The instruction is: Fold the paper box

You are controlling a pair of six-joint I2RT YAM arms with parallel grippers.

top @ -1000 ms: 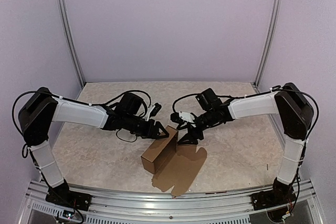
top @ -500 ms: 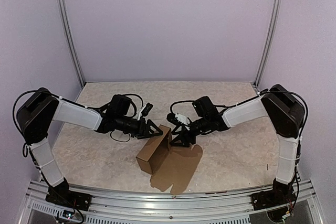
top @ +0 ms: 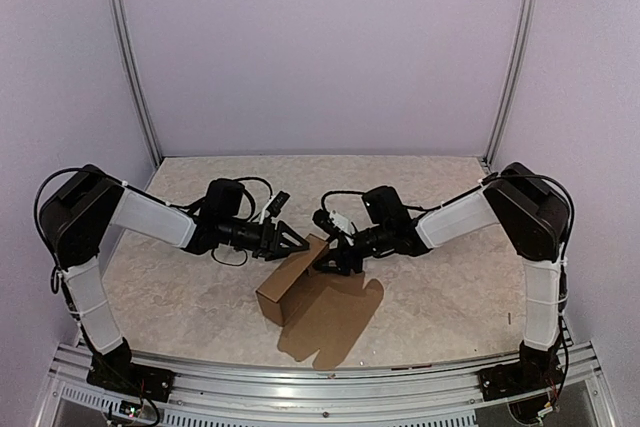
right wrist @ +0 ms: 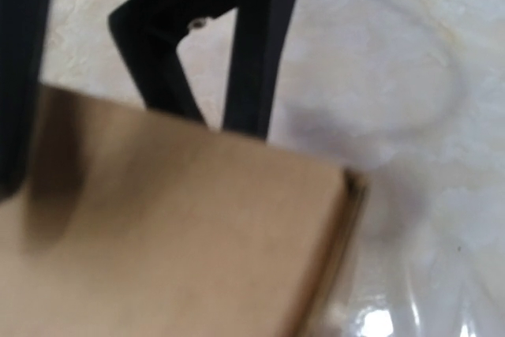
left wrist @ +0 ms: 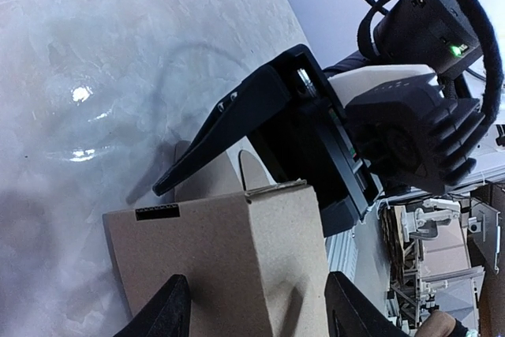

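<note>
The paper box [top: 290, 285] sits on the counter [top: 460, 292] near the middle, a little towards the near edge. Its body stands up as a brown block, and its lid panel [top: 338, 329] lies flat on the near right side with the rounded tabs splayed out. I judge we are in the middle of the fold: the walls are up and being squared, and the lid is not yet brought over.

Both sets of jaws meet at the far end of the block. The left arm [top: 150, 219] reaches in from the left. In its wrist view its two fingers [left wrist: 170, 315] stand spread with the cardboard corner showing between them, and I see no pinch. The right arm [top: 455, 215] comes in from the right, and one of its fingers [left wrist: 217, 128] slants down to the far top edge of the box. The right wrist view is blurred, so I cannot tell whether the right jaws pinch that wall or only straddle it.

For the next move I would pin the body with one arm so it cannot slide on the smooth counter. With the other I would work the loose end tab inward before swinging the lid up.

The box is the only container here. No view looks into its hollow, so I cannot say whether it holds anything
</note>
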